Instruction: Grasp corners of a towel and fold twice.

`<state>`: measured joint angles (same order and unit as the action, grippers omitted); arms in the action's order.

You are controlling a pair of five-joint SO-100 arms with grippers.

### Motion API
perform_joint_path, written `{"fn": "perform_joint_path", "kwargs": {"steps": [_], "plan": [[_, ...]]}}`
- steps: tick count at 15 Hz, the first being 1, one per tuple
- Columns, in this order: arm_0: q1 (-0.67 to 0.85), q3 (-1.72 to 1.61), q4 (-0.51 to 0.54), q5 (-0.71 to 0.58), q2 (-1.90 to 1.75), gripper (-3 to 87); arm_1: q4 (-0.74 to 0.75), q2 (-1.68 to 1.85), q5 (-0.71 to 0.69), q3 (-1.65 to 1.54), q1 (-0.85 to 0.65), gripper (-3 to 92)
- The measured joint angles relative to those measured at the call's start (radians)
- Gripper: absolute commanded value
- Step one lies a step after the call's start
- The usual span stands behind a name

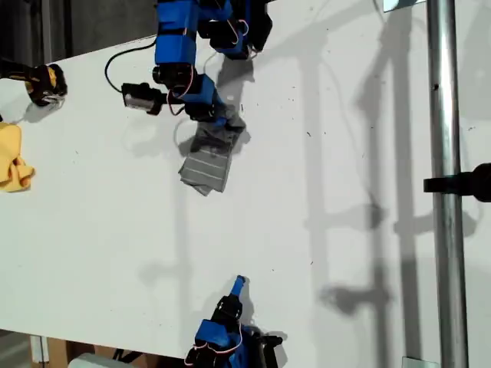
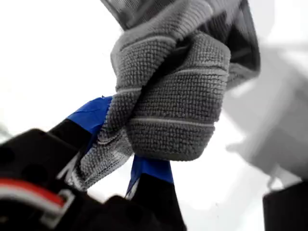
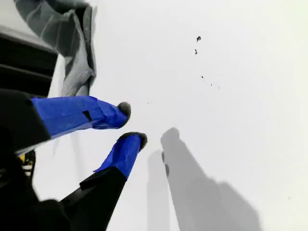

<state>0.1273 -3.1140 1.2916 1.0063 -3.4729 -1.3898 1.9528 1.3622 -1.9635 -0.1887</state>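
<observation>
Grey towel, bunched, on white desk

Grey striped towel (image 1: 209,161) lies crumpled near the exterior view's top centre of the desk (image 1: 322,253). My first hand (image 2: 130,149) is clenched on a fold of it. My second hand (image 3: 130,126) is released, holding nothing, well apart. Yellow cloth (image 1: 14,157) at the exterior view's left edge.

One grey towel (image 1: 209,159), one yellow cloth (image 1: 13,159), two claws.

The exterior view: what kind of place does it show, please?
Probably a robotics lab or test bench, not a home. A plain white table carries two blue arms; my first tool grips a grey towel, and my second tool is empty. A metal pole stands at the exterior view's right.
</observation>
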Motion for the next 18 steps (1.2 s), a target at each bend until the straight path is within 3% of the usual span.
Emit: {"fn": "perform_joint_path", "kwargs": {"steps": [4,10,13,16,18], "plan": [[0.0,0.0,0.0,-0.041,0.0,7.0,0.06,-0.382,-0.149,0.351,-0.052,-0.1],[0.0,0.0,0.0,-0.041,0.0,7.0,0.299,-0.594,-0.178,0.462,-0.095,0.6],[0.0,0.0,0.0,-0.041,0.0,7.0,0.337,-0.788,-0.181,0.538,-0.135,37.3],[0.0,0.0,0.0,-0.041,0.0,7.0,0.327,-0.804,-0.186,0.6,-0.144,37.7],[0.0,0.0,0.0,-0.041,0.0,7.0,0.295,-0.77,-0.213,0.624,-0.153,25.8]]}}
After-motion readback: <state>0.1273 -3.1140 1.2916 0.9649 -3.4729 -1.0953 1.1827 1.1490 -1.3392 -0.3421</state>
